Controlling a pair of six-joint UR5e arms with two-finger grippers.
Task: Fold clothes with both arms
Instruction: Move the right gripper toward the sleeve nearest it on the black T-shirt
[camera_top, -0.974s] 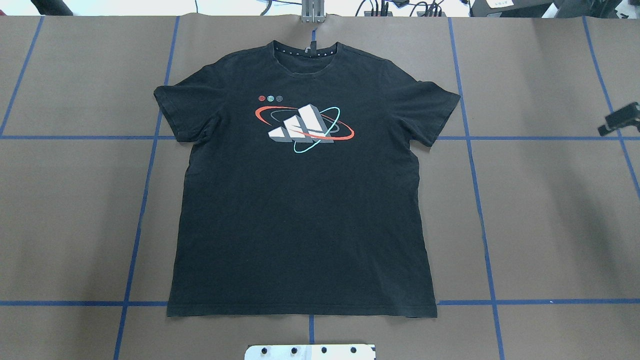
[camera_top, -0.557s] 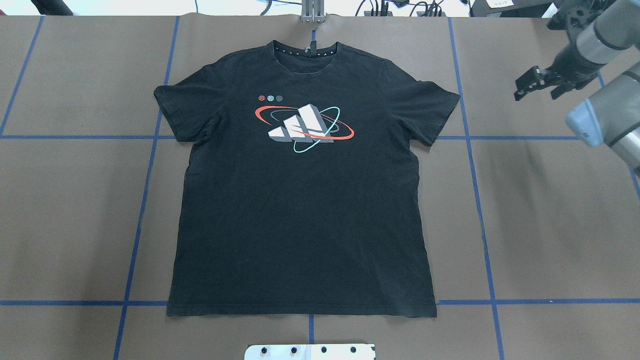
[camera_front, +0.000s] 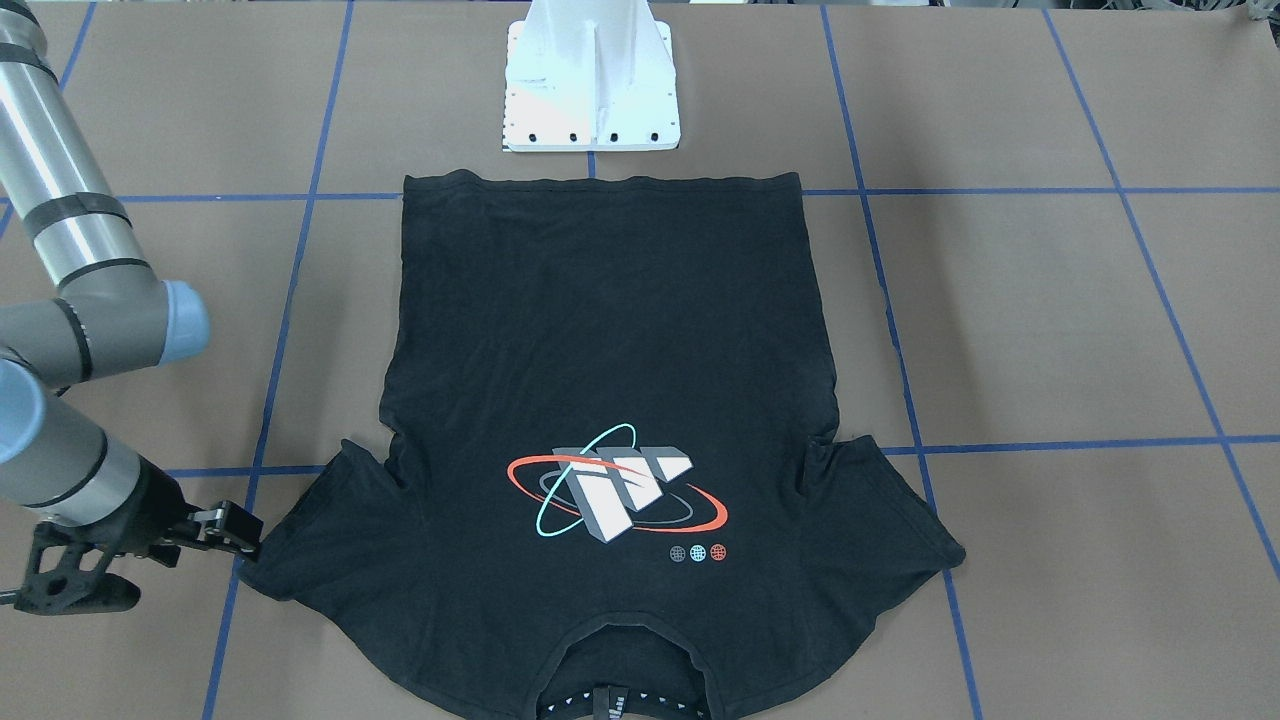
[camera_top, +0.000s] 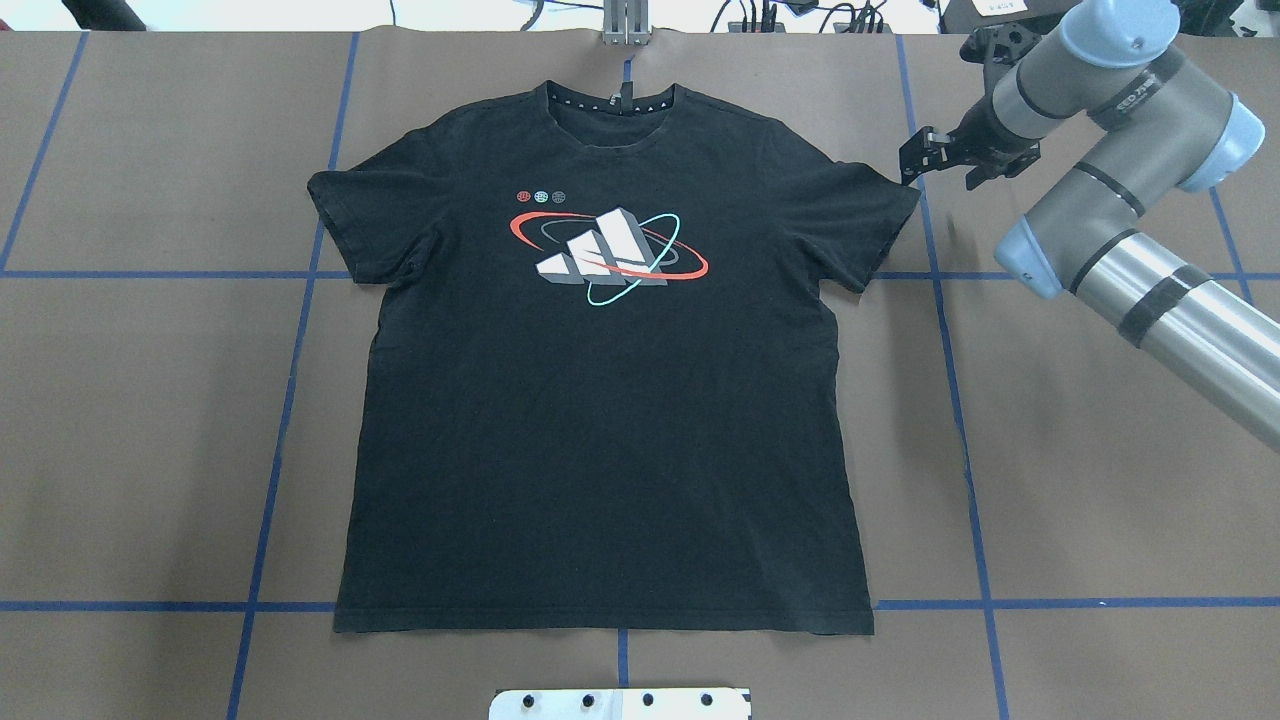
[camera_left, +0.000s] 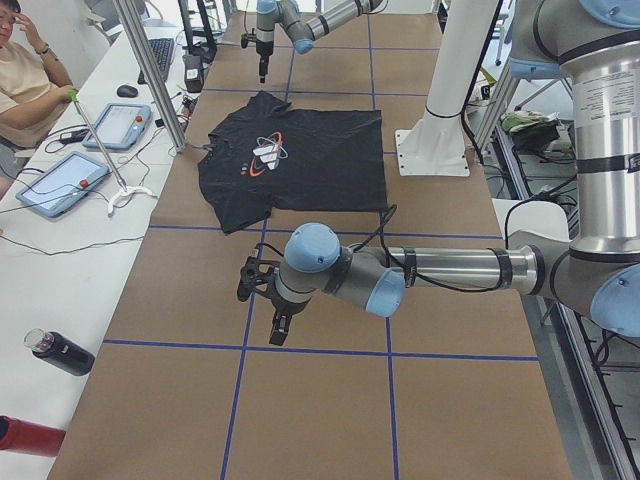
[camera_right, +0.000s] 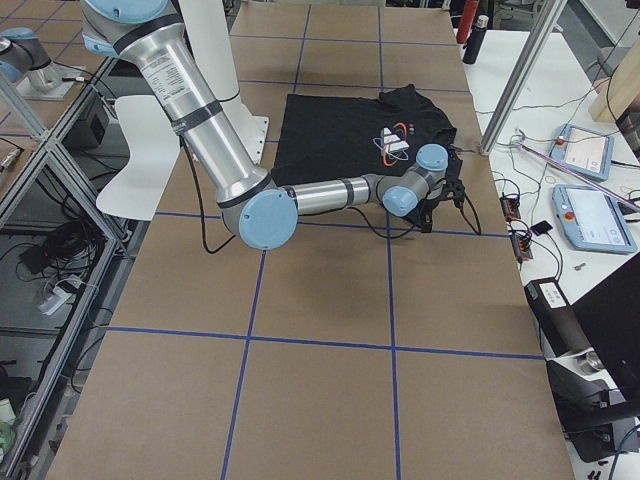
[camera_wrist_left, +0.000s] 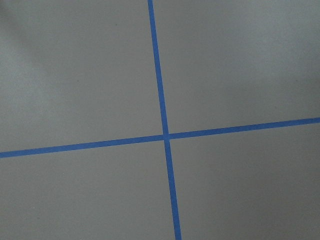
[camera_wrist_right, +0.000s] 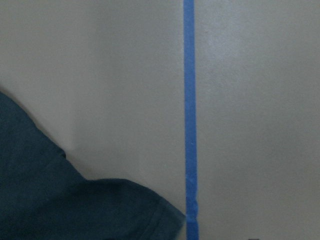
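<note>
The black T-shirt (camera_top: 600, 420) lies flat and face up on the brown table, collar at the far side, with its grey-white block print (camera_top: 600, 255) showing. My right gripper (camera_top: 915, 160) hovers just beyond the tip of the shirt's right sleeve (camera_top: 880, 215), apart from the cloth. It also shows beside that sleeve in the front view (camera_front: 240, 532), and it is open. The right wrist view holds part of the shirt, bare table and blue tape. My left gripper (camera_left: 277, 330) points down over bare table well off the shirt; I cannot tell its state.
The white pedestal base (camera_front: 592, 90) stands just in front of the shirt's hem. Blue tape lines (camera_top: 960, 400) grid the table. A metal post (camera_top: 625, 25) rises beyond the collar. A person sits at a side desk with tablets (camera_left: 60, 180) and bottles (camera_left: 60, 352).
My right arm has swung in from the table's right edge and its gripper has travelled left to the right sleeve's tip. The shirt has not moved.
</note>
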